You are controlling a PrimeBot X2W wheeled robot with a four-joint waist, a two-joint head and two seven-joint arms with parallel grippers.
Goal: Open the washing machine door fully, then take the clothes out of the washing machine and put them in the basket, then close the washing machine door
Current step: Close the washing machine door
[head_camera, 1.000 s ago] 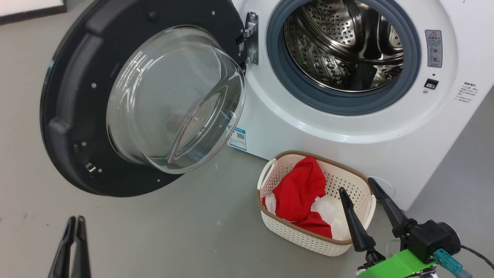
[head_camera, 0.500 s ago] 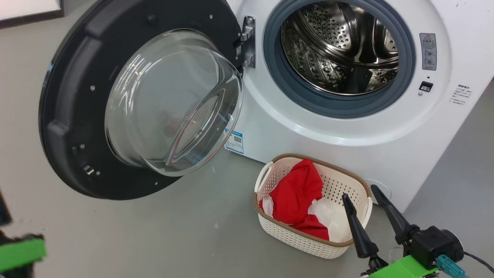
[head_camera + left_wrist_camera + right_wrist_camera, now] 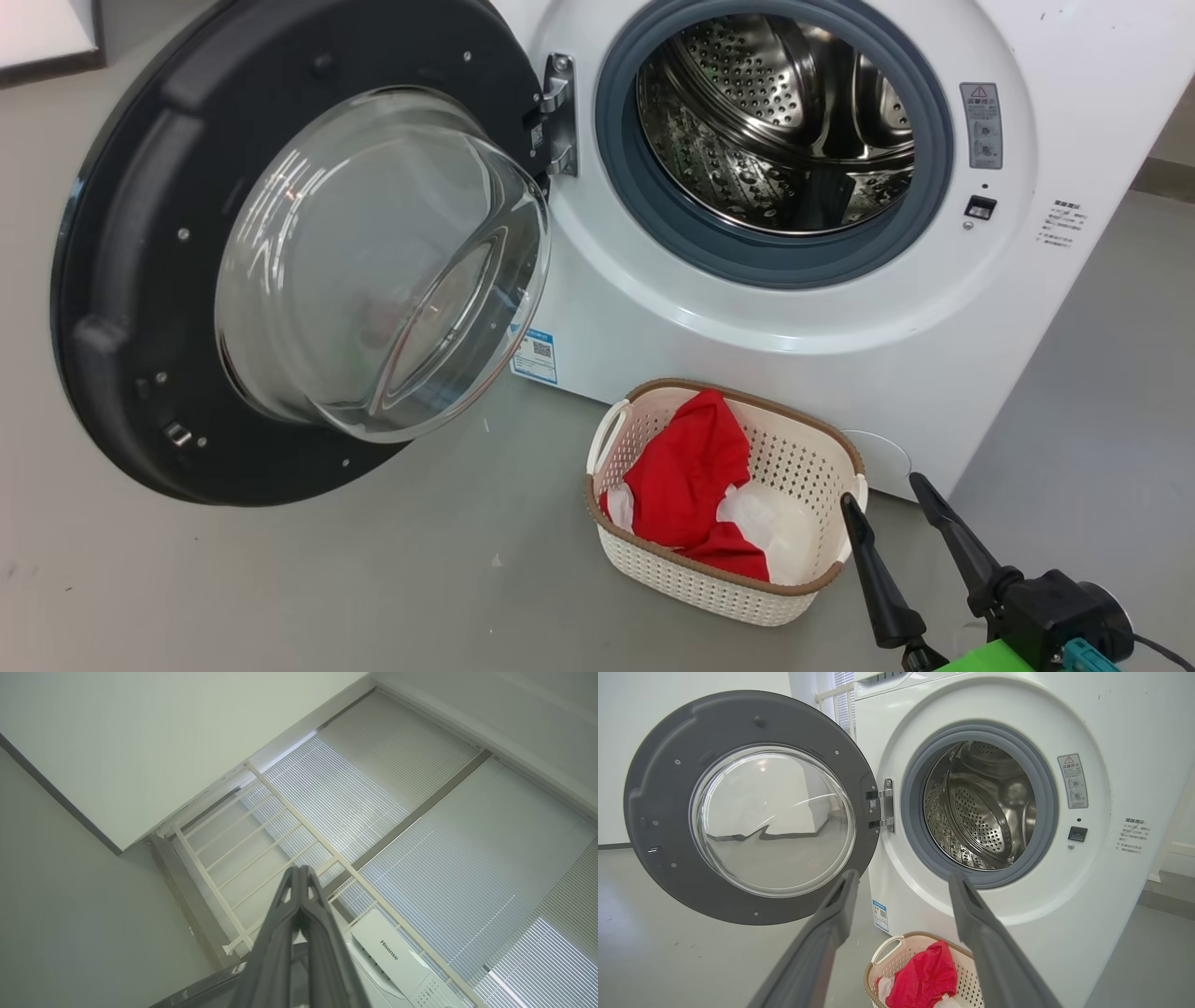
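Atop the washing machine (image 3: pixel 423 982), lettering (image 3: pixel 389 950) reads Hisense.

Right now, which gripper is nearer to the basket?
Right. The right gripper, open, hovers beside the right end of the basket. The left gripper, shut, points up at the window blinds, away from it.

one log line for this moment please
washing machine door: wide open | drum: looks empty | clothes: red, in basket | left gripper: shut, empty | right gripper: open, empty | remaining: close door
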